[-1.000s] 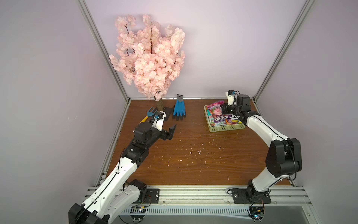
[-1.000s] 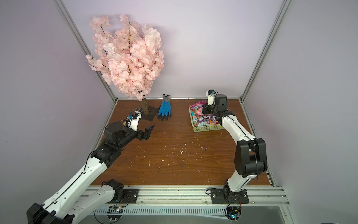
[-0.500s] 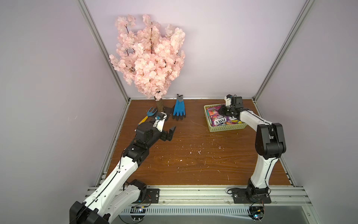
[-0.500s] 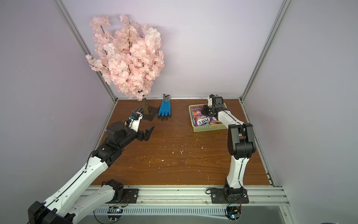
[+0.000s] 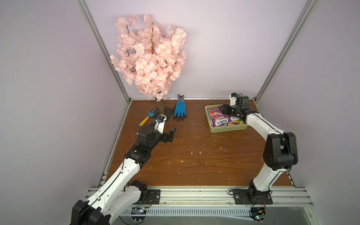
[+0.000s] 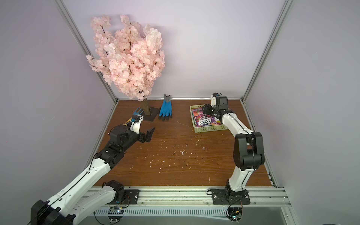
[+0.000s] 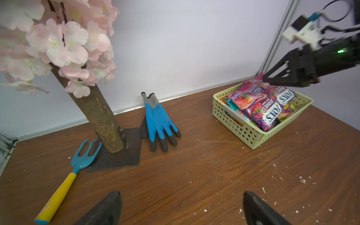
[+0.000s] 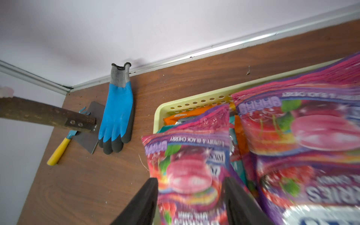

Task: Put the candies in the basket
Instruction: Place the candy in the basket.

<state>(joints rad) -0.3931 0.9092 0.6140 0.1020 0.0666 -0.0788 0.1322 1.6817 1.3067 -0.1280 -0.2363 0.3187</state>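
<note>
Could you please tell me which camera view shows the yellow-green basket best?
The left wrist view: almost the whole basket shows, lattice wall, handle cut-out and candy packets inside. In both top views it is small, its far corner behind the right arm. The right wrist view catches only one corner and a long stretch of the rim behind blurred packets.

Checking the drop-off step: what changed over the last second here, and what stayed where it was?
The right gripper, with jaws shut a second ago, now has them spread above the pale yellow-green perforated plastic basket. It seems to have let go of a glossy purple candy packet, which was tilted up before and now lies on the others. The right arm's elbow shifted meanwhile. The left gripper, jaws wide open, the basket and the blue rubber glove stayed put.
</note>
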